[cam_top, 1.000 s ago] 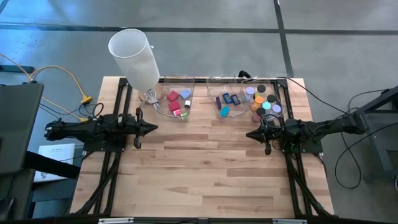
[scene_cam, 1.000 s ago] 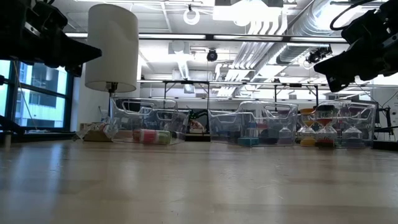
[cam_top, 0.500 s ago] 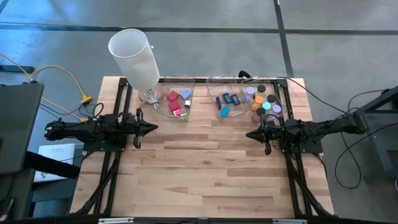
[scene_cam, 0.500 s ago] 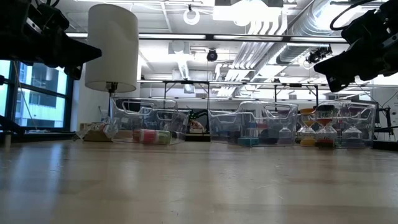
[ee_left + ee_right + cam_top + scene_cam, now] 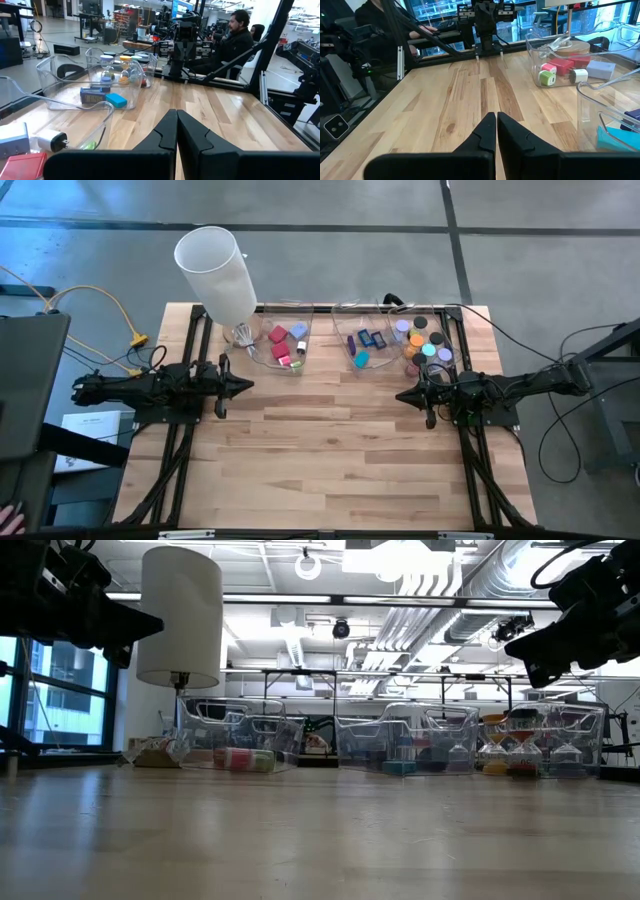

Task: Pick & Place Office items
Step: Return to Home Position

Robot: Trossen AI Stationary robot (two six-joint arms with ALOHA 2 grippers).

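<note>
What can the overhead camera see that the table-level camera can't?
Only the high view looks down into the clear bins, showing them sorted: red and pink blocks in one, blue rectangles in the next, round-capped sand timers in the third. It also shows both whole arms, with the left gripper and right gripper over bare wood. Only the low view shows the room behind: ceiling pipes and a window. Both show the bins and the tall white cylinder.
</note>
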